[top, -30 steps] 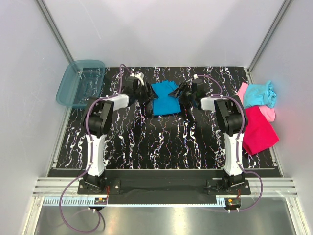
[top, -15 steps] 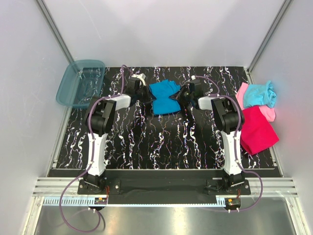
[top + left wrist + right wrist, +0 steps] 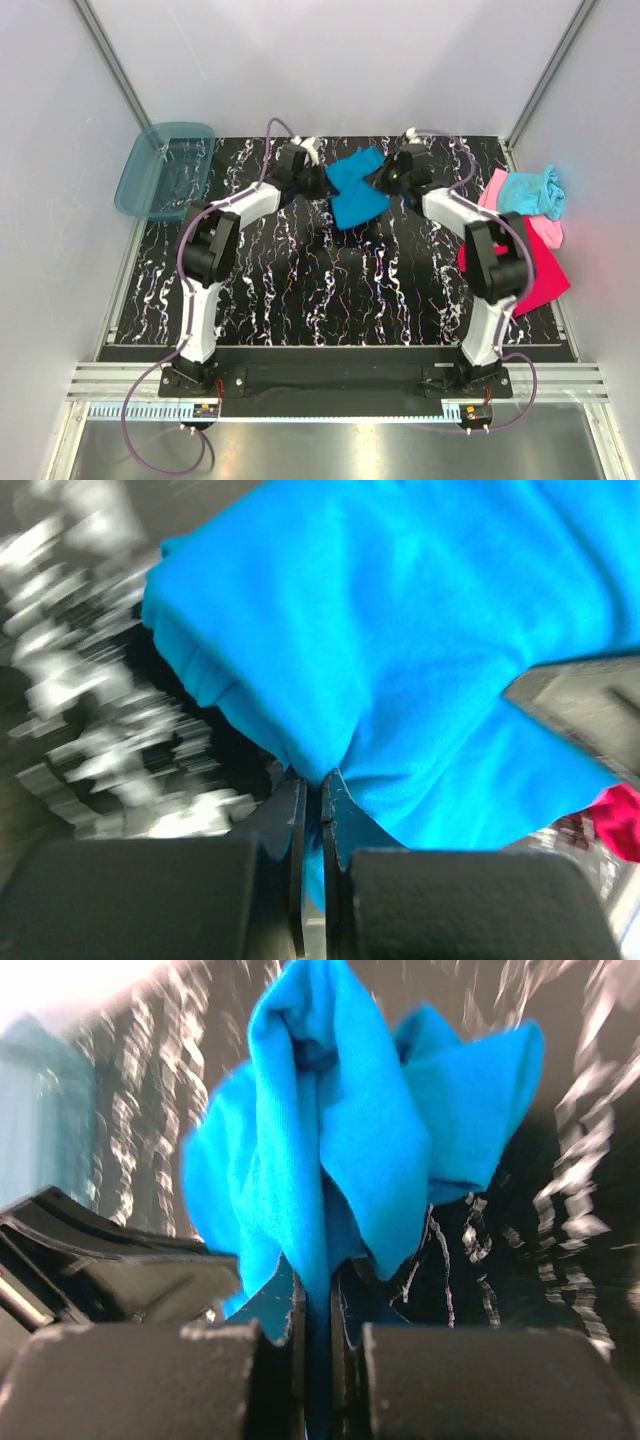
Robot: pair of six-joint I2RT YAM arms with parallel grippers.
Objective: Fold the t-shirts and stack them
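Though unclear overhead, left fingers (image 3: pixel 347 825) pinch blue t-shirt (image 3: pixel 400 630).

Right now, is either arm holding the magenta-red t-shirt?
No, the left and right jaws both pinch the blue t-shirt, while the magenta-red t-shirt lies apart on the right.

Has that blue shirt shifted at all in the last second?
Yes. Pinched by the left gripper and right gripper, the blue t-shirt has gone rightward, away from the teal bin, and slightly toward the table's far edge.
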